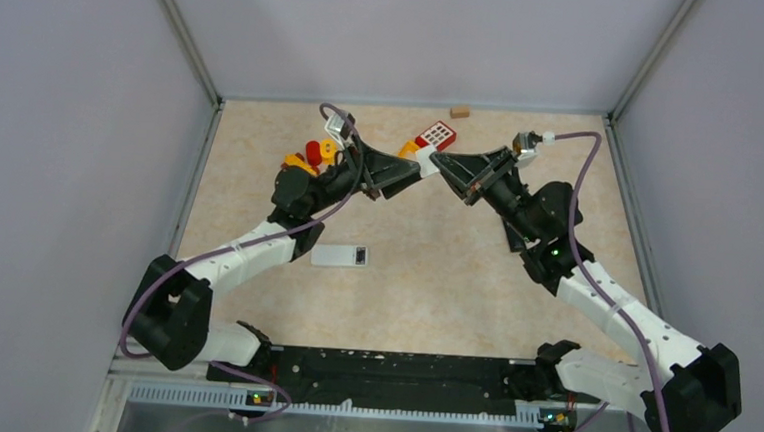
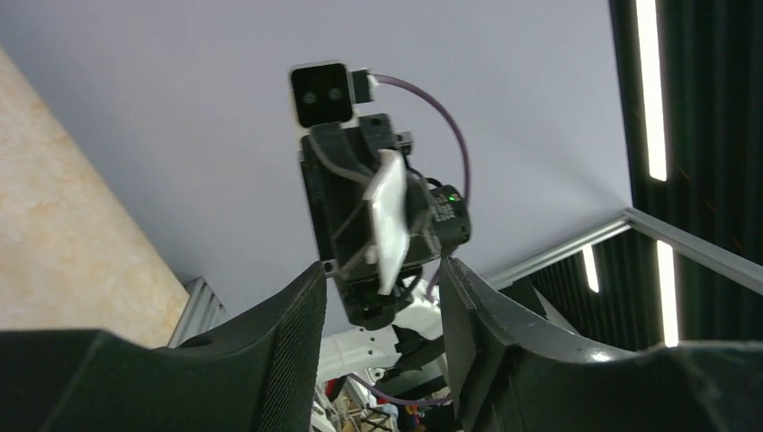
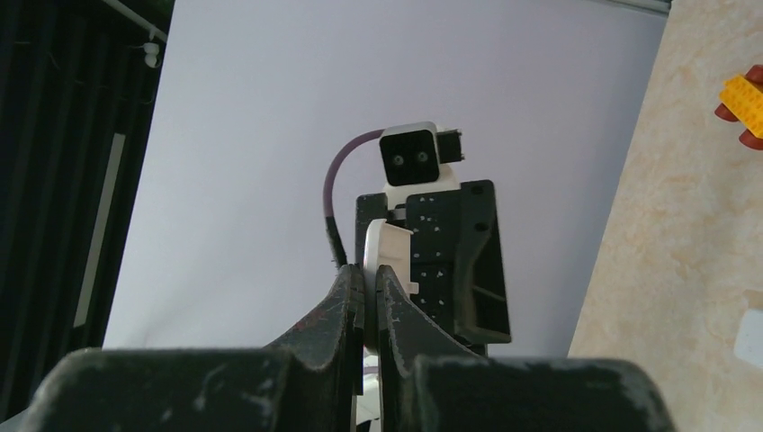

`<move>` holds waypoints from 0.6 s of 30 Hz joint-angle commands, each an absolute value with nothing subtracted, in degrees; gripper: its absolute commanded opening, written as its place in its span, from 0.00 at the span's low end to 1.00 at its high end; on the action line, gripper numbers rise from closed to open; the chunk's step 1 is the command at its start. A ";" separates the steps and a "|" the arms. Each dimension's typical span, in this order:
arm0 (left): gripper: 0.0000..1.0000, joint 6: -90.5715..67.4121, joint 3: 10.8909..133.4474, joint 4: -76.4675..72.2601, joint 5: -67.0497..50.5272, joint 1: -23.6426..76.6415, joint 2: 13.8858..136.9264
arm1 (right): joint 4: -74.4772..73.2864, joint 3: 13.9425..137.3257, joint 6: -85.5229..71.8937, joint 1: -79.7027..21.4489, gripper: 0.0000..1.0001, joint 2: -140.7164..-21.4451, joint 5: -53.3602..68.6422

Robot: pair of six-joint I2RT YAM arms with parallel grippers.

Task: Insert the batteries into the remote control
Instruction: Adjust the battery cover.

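Note:
A pale grey remote control (image 1: 340, 257) with a dark patch at one end lies flat on the table between the arms. Both grippers meet in the air above the far middle. My right gripper (image 1: 439, 160) (image 3: 369, 274) is shut on a thin white flat piece (image 3: 376, 247) (image 2: 389, 216) with small tabs, held edge-on. Facing it, my left gripper (image 1: 413, 168) (image 2: 383, 265) stands open. Its fingers (image 2: 297, 315) sit to either side of the piece's end with gaps showing. No batteries are in view.
A red keypad-like thing (image 1: 437, 136) lies just behind the grippers. Orange, yellow and red toy pieces (image 1: 312, 155) sit by the left wrist. A small brown block (image 1: 458, 112) is at the back wall. Grey walls enclose the table on three sides.

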State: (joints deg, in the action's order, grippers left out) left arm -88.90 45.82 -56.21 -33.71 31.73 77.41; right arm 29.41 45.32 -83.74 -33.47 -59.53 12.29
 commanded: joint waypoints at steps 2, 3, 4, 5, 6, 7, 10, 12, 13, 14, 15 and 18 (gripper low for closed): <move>0.46 -92.55 47.95 -64.55 -34.39 31.64 74.80 | 32.05 44.99 -84.51 -33.05 0.00 -59.28 13.37; 0.43 -92.00 48.07 -63.75 -34.34 31.60 74.49 | 32.09 45.00 -84.66 -33.05 0.00 -59.49 13.51; 0.39 -91.47 48.27 -62.63 -34.42 31.57 74.37 | 32.16 45.00 -84.76 -33.05 0.00 -59.63 13.72; 0.35 -91.16 48.50 -62.13 -34.54 31.61 74.28 | 32.12 44.93 -84.87 -33.05 0.00 -59.69 13.78; 0.30 -91.07 48.70 -61.92 -34.66 31.59 74.34 | 32.31 44.80 -85.09 -33.07 0.00 -59.79 13.80; 0.26 -91.06 48.81 -61.77 -34.73 31.63 74.50 | 32.48 44.74 -85.16 -33.05 0.00 -59.89 14.03; 0.18 -90.93 49.11 -61.44 -34.90 31.63 74.90 | 32.79 44.61 -85.59 -33.05 0.00 -60.07 14.57; 0.17 -90.80 49.43 -61.50 -35.05 31.64 75.16 | 32.96 44.37 -86.05 -33.05 0.00 -60.04 14.87; 0.17 -90.61 49.54 -61.45 -35.05 31.61 75.29 | 33.19 44.13 -86.32 -33.05 0.00 -60.04 15.05; 0.20 -90.37 49.71 -61.37 -35.12 31.64 75.36 | 33.53 43.87 -86.80 -33.05 0.00 -60.03 15.19; 0.25 -90.34 49.84 -61.35 -35.15 31.60 75.48 | 34.13 43.46 -87.50 -33.05 0.00 -60.05 15.20; 0.42 -89.87 50.12 -60.89 -35.23 31.59 75.74 | 36.11 42.32 -89.76 -33.05 0.00 -60.04 15.29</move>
